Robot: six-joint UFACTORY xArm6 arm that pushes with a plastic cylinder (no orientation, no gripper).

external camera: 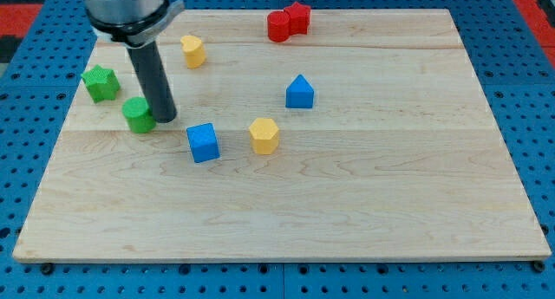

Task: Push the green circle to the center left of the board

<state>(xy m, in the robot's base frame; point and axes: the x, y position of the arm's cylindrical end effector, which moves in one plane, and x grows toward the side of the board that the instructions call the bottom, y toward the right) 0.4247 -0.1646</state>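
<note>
The green circle (138,114) is a short green cylinder on the wooden board (347,204), at the view's left, about mid-height. My tip (165,118) rests on the board right against the green circle's right side. The dark rod rises from it to the arm's head at the view's top left. A green star block (101,82) lies up and left of the green circle, near the board's left edge.
A yellow block (192,50) sits above and to the right of the rod. A blue cube (203,142) and a yellow hexagon block (264,135) lie right of the tip. A blue triangular block (299,92) is mid-board. Two red blocks (288,22) touch at the top.
</note>
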